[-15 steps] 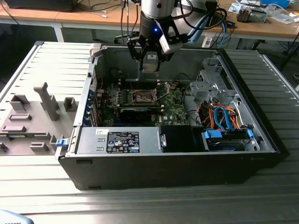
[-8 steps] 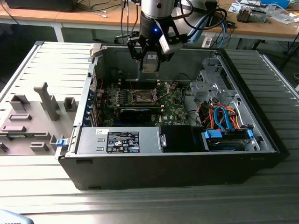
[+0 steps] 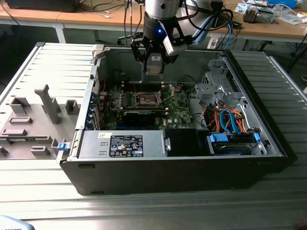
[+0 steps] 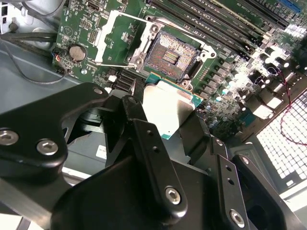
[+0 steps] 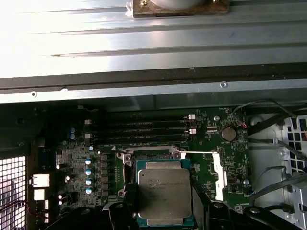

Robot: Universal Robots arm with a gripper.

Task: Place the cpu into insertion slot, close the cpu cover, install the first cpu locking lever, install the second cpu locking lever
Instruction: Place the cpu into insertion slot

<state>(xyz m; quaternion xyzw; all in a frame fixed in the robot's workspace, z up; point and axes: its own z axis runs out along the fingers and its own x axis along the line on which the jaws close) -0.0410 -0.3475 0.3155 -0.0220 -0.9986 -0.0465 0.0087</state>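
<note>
My gripper (image 3: 154,64) hangs inside the open computer case, shut on the cpu (image 3: 154,67), a flat silver-topped chip. In both wrist views the cpu (image 4: 168,108) (image 5: 164,193) sits between the black fingers (image 4: 144,129) and hovers above the insertion slot (image 4: 170,55), a bare black socket on the green board. The insertion slot (image 3: 147,99) lies below and nearer the camera than the gripper. The cpu cover (image 4: 120,36) (image 5: 218,177) is swung open beside the socket, with a thin locking lever (image 4: 112,64) raised next to it.
A long black expansion card (image 3: 139,115) lies just in front of the socket. A labelled power-supply box (image 3: 125,145) sits at the case front, and a drive cage with orange and blue cables (image 3: 230,120) on the exterior view's right. Memory slots (image 5: 144,129) run beside the socket.
</note>
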